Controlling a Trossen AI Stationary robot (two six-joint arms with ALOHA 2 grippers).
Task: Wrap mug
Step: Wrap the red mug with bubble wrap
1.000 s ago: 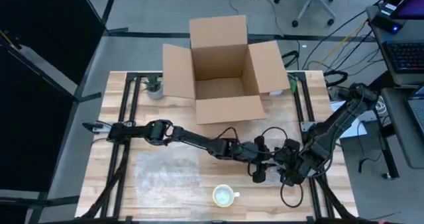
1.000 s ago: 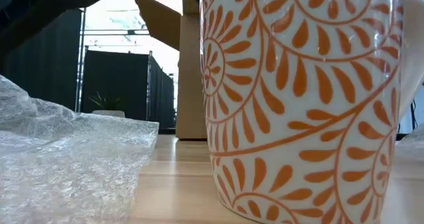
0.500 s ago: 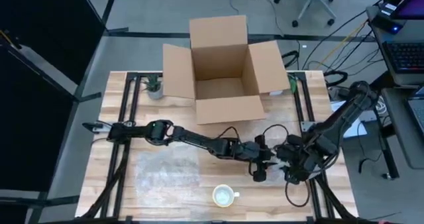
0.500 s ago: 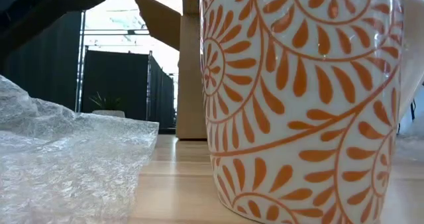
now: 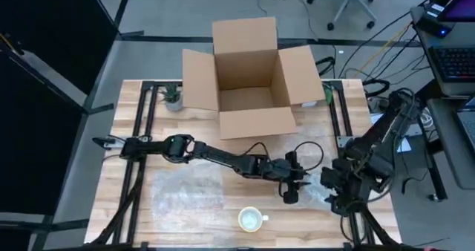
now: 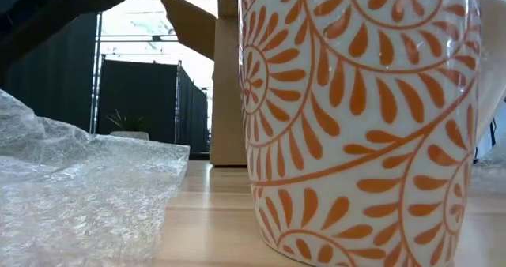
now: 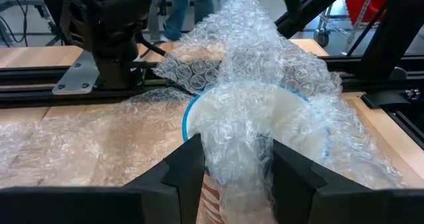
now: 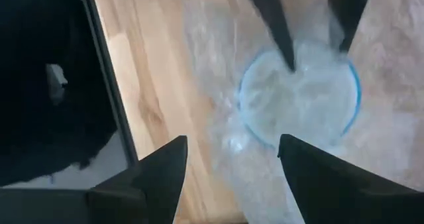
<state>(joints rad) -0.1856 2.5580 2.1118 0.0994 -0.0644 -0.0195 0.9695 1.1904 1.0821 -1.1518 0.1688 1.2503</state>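
- The left gripper [image 7: 232,164] was clamped on clear bubble wrap [image 7: 252,45] bunched over the blue-rimmed mug [image 7: 187,118], in front of the open brown cardboard box [image 5: 249,65], off its right corner.
- The right gripper [image 8: 232,158] hovered above, fingers apart; a loose pinch could let the wrap spring open, and a tug could tip the mug.
- The pale wooden table [image 5: 126,132] was flat; a grey floor with cables lay behind the box.

Both arms are dark, near black, built of chunky jointed links. The left arm [image 5: 215,157] runs long and slim, with a thin black cable looping up just behind its claw [image 5: 292,187]. The right arm [image 5: 378,143] is bulkier toward its claw [image 5: 335,191], with a black cable hanging below it. Each claw's fingers [image 7: 189,168] are matte black, flat and angular, tapering toward their tips.
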